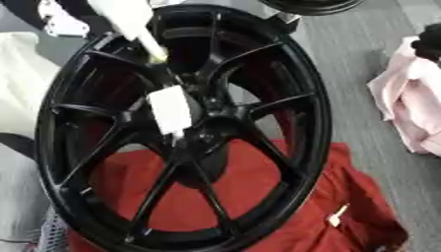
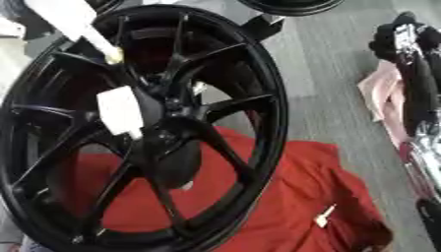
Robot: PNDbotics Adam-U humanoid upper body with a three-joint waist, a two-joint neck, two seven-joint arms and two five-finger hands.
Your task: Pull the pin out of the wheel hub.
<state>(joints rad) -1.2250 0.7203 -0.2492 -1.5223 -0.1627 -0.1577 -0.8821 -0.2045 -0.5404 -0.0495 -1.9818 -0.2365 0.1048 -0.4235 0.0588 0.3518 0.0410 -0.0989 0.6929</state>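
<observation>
A large black spoked wheel [image 1: 185,128] stands tilted on a red cloth [image 1: 284,216]. A white flat piece [image 1: 171,109] sits over the hub at the wheel's centre. From the upper left a long white bar [image 1: 129,19] slants down towards the spokes and ends in a yellowish tip [image 1: 158,56] just above the hub. My right arm [image 2: 422,98], black and silver, runs along the right edge of the right eye view. Its hand [image 2: 398,37] is a dark shape at the upper right, well away from the wheel. My left hand holds the white bar at the upper left.
A pink cloth [image 1: 405,103] lies on the grey floor to the right of the wheel. Part of another black wheel [image 1: 310,6] shows at the top edge. A small white tag [image 1: 337,215] lies on the red cloth. A pale cloth [image 1: 21,83] is at the left.
</observation>
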